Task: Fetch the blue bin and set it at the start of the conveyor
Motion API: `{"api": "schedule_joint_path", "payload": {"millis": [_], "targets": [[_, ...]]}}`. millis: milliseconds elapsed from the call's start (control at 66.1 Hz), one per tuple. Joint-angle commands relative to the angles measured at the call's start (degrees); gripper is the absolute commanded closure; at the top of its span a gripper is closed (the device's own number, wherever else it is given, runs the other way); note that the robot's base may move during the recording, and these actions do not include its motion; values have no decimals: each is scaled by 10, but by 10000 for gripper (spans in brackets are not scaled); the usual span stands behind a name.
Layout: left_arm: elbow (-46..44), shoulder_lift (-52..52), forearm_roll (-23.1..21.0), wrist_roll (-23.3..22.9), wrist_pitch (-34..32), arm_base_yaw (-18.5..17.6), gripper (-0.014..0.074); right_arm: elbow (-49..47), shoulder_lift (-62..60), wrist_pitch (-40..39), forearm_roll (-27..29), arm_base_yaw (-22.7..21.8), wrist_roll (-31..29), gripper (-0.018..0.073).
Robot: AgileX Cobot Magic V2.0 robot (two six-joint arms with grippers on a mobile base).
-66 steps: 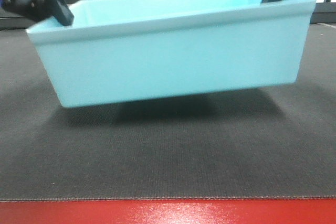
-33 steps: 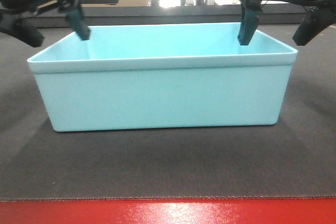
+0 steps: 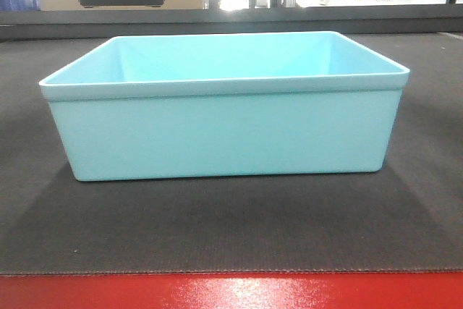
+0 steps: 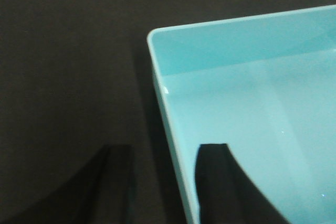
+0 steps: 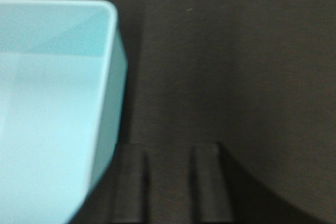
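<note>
In the left wrist view, the left gripper (image 4: 163, 182) is seen with fingers apart well above the bin (image 3: 224, 128) wall, touching nothing that can be made out. The right gripper (image 5: 163, 182) is likewise spread, over bare belt (image 3: 231, 229) just beside the bin's corner. Nothing is held. The bin is set flat on the belt, near the red edge strip (image 3: 231, 291); placement is judged done, with only retreat left.

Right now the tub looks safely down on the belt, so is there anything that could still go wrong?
Little, probably. The left gripper is raised well above the blue bin wall, so drifting sideways should not snag the rim and drag it. The right gripper is outside the wall, raised too high to bump it. The bin sits near the conveyor start red edge.
</note>
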Motion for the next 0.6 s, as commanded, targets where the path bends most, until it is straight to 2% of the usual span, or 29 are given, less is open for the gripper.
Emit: {"api": "schedule_joint_path", "payload": {"millis": [0,76,257,590], "targets": [[22,-30,13,0,1,26,567,-2,-28,14,-22,-26,-5,609],[57,-53,14,0,-18,54,711,12,-45,17,-46,-40,-5,728],[169,-101,14,0,-89,90,707,103,-87,-28,-66,-48,-5,721],[357,-192,14,0,-189,96,707,337,-190,-180,-66,-47,-5,721]]}}
